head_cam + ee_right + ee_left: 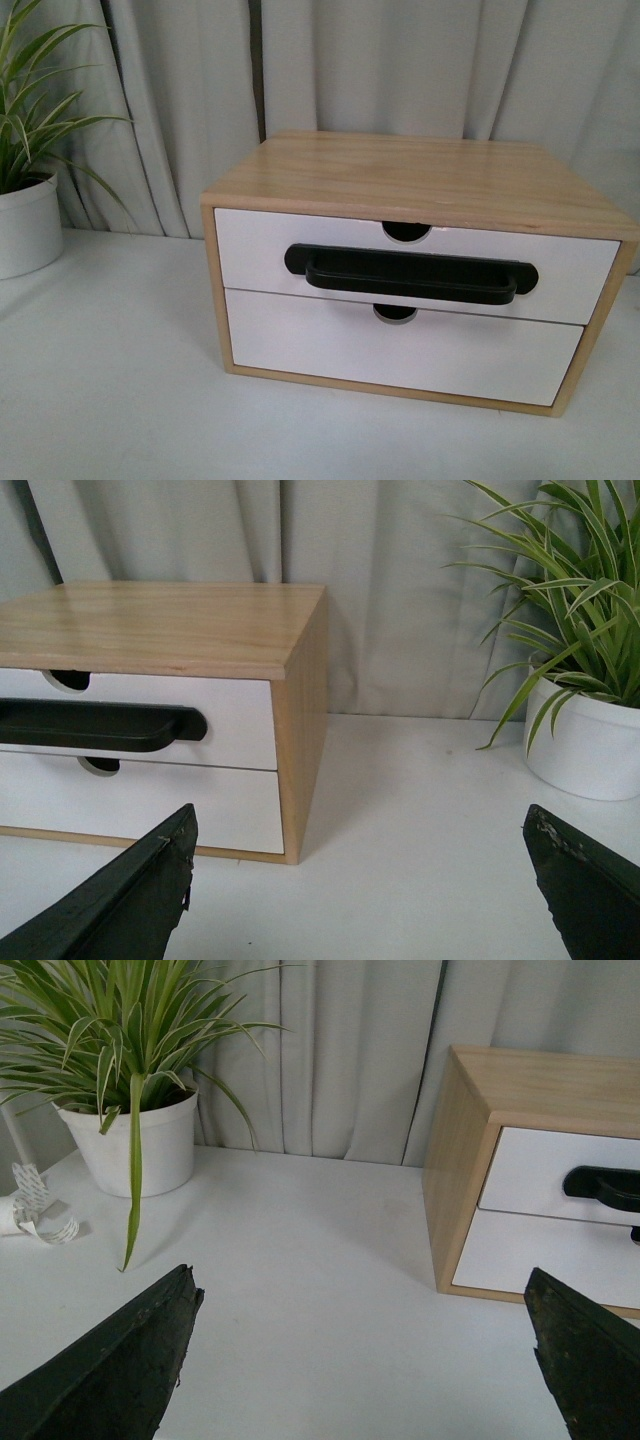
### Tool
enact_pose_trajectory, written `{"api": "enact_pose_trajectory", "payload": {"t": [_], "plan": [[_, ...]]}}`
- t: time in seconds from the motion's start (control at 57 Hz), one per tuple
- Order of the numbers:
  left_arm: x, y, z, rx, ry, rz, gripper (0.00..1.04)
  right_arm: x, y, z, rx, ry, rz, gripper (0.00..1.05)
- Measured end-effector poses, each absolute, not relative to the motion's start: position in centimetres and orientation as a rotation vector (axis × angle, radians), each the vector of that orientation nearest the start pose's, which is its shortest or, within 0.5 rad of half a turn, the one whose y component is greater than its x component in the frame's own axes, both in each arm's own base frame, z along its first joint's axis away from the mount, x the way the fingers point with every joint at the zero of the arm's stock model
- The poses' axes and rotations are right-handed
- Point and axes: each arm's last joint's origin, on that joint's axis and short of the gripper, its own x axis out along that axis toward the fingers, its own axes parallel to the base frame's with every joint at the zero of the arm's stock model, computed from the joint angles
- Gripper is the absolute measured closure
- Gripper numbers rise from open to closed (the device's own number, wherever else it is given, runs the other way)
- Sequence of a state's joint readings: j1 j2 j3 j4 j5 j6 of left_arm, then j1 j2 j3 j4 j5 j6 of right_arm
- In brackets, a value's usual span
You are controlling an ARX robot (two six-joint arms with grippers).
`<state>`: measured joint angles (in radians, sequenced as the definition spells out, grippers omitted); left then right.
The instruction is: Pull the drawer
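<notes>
left fingers: spread wide, pinching nothing | right fingers: spread wide, pinching nothing | drawer: upper slot of wooden cabinet on worktop, pushed in, ahead of both finger pairs, well apart | black handle: untouched

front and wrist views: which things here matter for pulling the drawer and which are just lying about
For the job: upper drawer, its black bar handle, left gripper and right gripper, both open.
Lying about: lower drawer front, potted plant, tape roll, second potted plant, curtain.
</notes>
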<state>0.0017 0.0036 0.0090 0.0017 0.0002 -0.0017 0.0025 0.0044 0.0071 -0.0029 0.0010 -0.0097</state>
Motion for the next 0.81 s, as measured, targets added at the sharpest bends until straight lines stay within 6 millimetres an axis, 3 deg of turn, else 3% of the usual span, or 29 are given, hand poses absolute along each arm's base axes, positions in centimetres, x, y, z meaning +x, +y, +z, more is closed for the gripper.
{"api": "enact_pose_trajectory", "payload": {"t": [0.158, 0.263, 0.439, 0.632, 0.807], "plan": [[9.7, 0.0, 16.6, -0.002, -0.007, 0.003, 0.06, 9.8, 0.0, 16.5, -0.010, 0.000, 0.002, 0.09], [9.8, 0.0, 16.5, 0.027, 0.007, 0.021, 0.06, 10.1, 0.0, 16.6, -0.048, 0.170, -0.176, 0.09], [11.1, -0.8, 17.4, 0.200, 0.017, -0.162, 0.06, 12.5, 0.0, 19.1, -0.157, 0.281, 0.000, 0.09], [16.2, -2.2, 21.1, 0.562, -0.050, -0.465, 0.06, 16.4, -0.5, 23.0, -0.260, 0.368, 0.222, 0.09], [20.3, -3.0, 21.8, 0.792, 0.015, -0.669, 0.06, 18.6, -0.8, 24.8, -0.332, 0.432, 0.370, 0.09]]}}
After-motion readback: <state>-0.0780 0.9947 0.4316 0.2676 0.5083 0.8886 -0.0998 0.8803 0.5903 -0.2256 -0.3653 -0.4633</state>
